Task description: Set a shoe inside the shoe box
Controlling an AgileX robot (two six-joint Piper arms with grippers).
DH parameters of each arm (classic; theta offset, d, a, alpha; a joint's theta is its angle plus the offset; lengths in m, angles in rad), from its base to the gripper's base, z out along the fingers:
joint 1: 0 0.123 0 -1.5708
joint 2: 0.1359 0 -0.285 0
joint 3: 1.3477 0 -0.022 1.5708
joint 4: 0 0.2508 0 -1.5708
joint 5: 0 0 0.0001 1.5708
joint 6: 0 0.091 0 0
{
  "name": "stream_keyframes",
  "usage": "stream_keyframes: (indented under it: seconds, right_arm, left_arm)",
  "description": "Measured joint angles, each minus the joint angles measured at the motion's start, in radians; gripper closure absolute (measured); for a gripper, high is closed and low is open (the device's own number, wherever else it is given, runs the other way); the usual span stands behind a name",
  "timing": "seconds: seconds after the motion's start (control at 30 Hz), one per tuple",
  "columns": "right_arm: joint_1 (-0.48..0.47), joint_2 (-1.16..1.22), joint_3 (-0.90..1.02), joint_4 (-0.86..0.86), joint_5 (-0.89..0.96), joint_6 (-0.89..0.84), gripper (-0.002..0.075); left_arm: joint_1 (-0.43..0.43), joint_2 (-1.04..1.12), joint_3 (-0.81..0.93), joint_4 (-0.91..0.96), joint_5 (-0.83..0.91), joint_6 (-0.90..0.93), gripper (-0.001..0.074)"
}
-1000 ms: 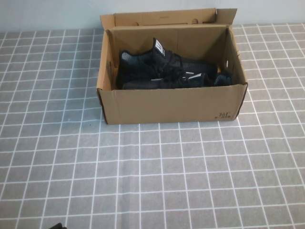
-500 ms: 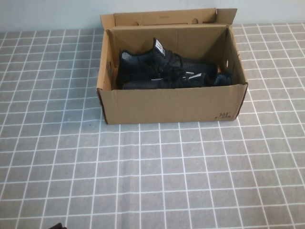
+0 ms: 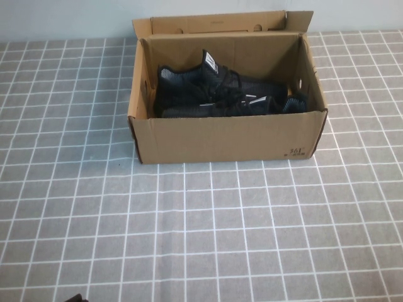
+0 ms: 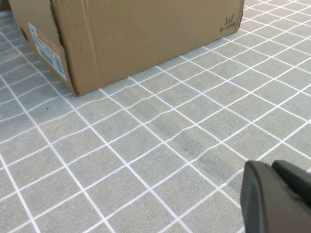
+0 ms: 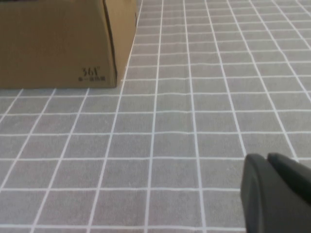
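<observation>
- Left claw (image 4: 277, 196), fingers pressed together and holding nothing, hangs low over the table (image 4: 146, 160), near the robot's side and well short of the box (image 4: 136, 39); only a dark sliver of it shows at the bottom edge of the high view
- Right claw (image 5: 274, 194), likewise pressed together and empty, hangs over bare cloth on the robot's right, the box's "361" corner (image 5: 92, 74) ahead of it
- Shoe (image 3: 220, 91) lies inside the box (image 3: 227, 135), beside its twin, heel to the left; lid flap (image 3: 220, 24) stands open behind; no shoe is left on the table
- The placing looks done; the step in hand appears to be parking the arms; best done by keeping both claws low, clear of the front wall, so the box is not nudged
</observation>
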Motion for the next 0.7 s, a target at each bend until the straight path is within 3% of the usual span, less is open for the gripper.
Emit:
stream_keyframes:
  seconds: [0.7]
  right_arm:
    - [0.0,0.0,0.0,0.0,0.013,0.0,0.0742]
  left_arm:
    - [0.0,0.0,0.0,0.0,0.0,0.0,0.0736]
